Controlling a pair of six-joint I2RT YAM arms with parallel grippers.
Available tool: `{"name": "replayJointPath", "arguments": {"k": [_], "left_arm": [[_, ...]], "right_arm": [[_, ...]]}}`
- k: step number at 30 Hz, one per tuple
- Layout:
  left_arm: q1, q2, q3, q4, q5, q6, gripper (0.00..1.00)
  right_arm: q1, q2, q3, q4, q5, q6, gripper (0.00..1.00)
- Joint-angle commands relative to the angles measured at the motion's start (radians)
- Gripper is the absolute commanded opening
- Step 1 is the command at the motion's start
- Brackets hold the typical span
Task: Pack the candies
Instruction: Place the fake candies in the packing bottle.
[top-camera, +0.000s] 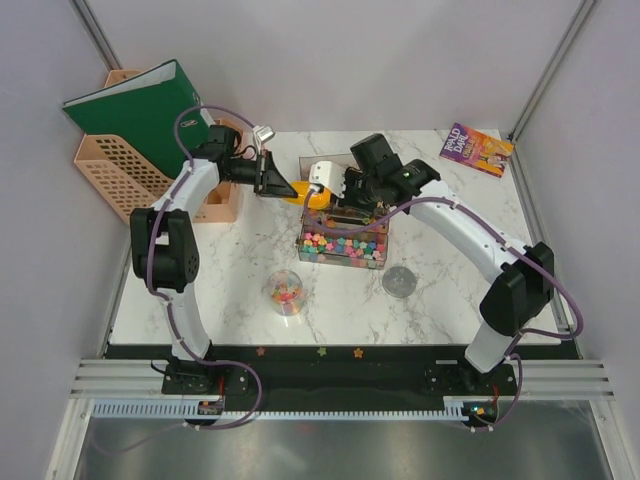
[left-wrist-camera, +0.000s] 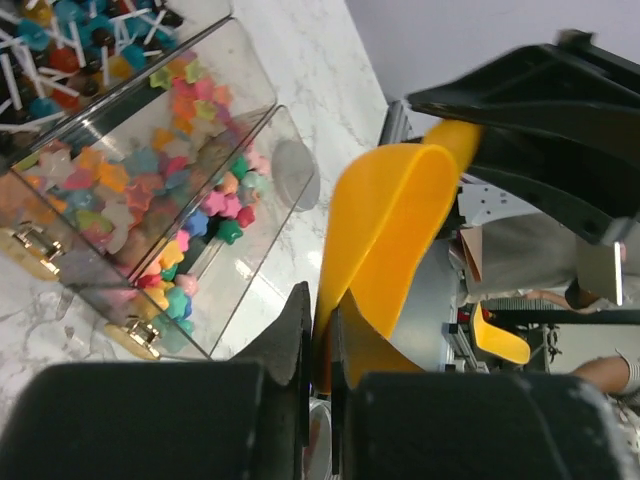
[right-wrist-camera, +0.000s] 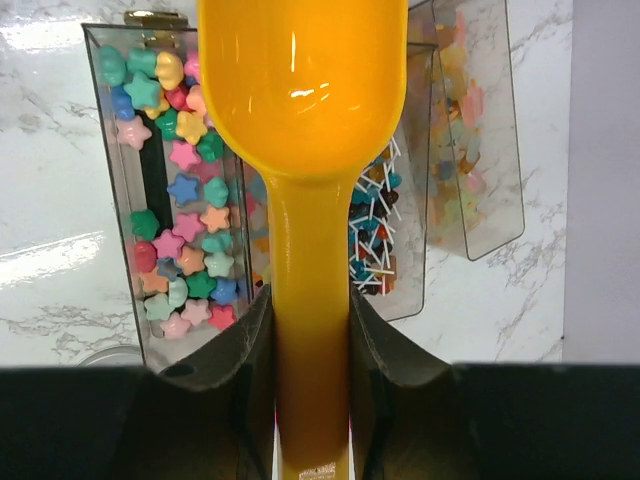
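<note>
- Cup (top-camera: 285, 292) nearest the arm bases, clear, with a small pile of candies (top-camera: 341, 243) inside; a round lid (top-camera: 398, 281) sits off to its right.
- Most of the candies are just behind, in the clear divided box (top-camera: 303, 248). They're stars and lollipops, in all colours.
- Over the box's left side, the orange scoop (right-wrist-camera: 302, 90) is off the table. The right gripper (right-wrist-camera: 309, 300) pinches its handle and the left gripper (left-wrist-camera: 322, 310) is clamped on the bowl's rim.
- Way back: green binder (top-camera: 140, 110) on the left, book (top-camera: 476, 150) in the right corner.
</note>
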Motion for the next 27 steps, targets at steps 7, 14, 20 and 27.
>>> {"name": "replayJointPath", "arguments": {"k": [7, 14, 20, 27], "left_arm": [[0.003, 0.052, -0.022, 0.013, 0.323, 0.09, 0.02], [0.003, 0.084, -0.037, 0.015, 0.391, 0.096, 0.02], [0.003, 0.077, -0.05, 0.015, 0.393, 0.091, 0.02], [0.003, 0.069, -0.053, 0.015, 0.385, 0.09, 0.02]], "right_arm": [[-0.085, -0.06, -0.065, 0.151, -0.22, 0.166, 0.49], [-0.203, -0.166, -0.143, 0.19, -0.558, 0.19, 0.51], [-0.225, -0.143, -0.111, 0.126, -0.631, 0.167, 0.49], [-0.225, -0.125, -0.091, 0.067, -0.637, 0.124, 0.48]]}}
